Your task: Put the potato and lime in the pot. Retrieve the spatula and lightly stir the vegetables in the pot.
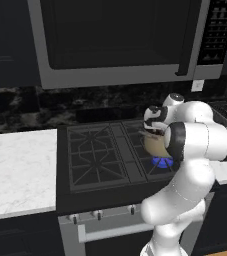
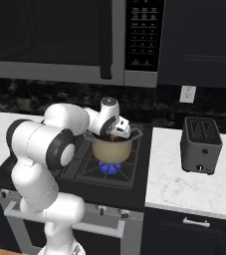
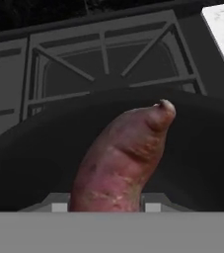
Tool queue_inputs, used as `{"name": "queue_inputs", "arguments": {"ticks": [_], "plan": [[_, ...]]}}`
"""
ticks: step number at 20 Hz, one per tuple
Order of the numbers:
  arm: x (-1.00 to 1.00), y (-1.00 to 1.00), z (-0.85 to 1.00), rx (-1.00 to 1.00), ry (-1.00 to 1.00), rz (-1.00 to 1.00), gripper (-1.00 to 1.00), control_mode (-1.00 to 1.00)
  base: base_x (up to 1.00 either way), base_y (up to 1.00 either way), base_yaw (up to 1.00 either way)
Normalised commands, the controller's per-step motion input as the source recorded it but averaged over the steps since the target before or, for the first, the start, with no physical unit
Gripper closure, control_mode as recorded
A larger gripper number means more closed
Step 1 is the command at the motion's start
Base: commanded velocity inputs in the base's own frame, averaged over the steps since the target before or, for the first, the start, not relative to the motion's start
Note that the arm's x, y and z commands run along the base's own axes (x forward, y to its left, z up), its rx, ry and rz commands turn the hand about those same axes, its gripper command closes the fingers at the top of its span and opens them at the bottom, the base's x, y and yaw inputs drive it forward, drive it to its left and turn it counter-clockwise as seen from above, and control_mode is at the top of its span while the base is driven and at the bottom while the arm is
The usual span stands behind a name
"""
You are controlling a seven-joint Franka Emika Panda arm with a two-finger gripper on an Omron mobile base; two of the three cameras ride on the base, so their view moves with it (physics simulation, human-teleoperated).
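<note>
A: Where is the potato (image 3: 126,158)?

B: Clamped in the claw (image 3: 106,206), jaws closed on its thick end, its pointed tip reaching out over the dark inside of the pot (image 2: 112,147). The hand view looks along it into the bowl.

A: Why hold it there?

B: I'd judge it's placed for a drop: over the opening, so a release lands it inside rather than on the grate.

A: And the pot?

B: On the front right burner of the stove (image 1: 92,157), with a blue flame (image 2: 109,167) under it. From the right base view the hand sits at the pot's rim.

A: The lime, the spatula?

B: I can't make out either.

A: The room?

B: Black stove between white marble desk (image 1: 15,167) sections, a toaster (image 2: 200,144) on the right one, a microwave (image 1: 120,40) above, dark stone backsplash and dark cabinets.
</note>
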Motion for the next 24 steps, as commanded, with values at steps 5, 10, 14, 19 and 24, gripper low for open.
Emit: {"name": "queue_inputs", "arguments": {"ticks": [5,10,14,19,24], "plan": [[0.01,-0.11,-0.56,0.0,0.07,-0.02,1.0,-1.0,0.0,0.0,0.0],[-0.79,-0.04,-0.08,0.0,-0.01,-0.02,-1.0,-1.0,0.0,0.0,0.0],[-0.51,-0.08,0.02,-0.01,-0.07,-0.01,-1.0,-1.0,0.0,0.0,0.0],[-0.41,0.0,0.33,-0.01,-0.12,0.0,-1.0,-1.0,0.0,0.0,0.0],[-0.79,0.04,0.97,0.0,-0.22,0.0,-1.0,-1.0,0.0,0.0,0.0]]}}
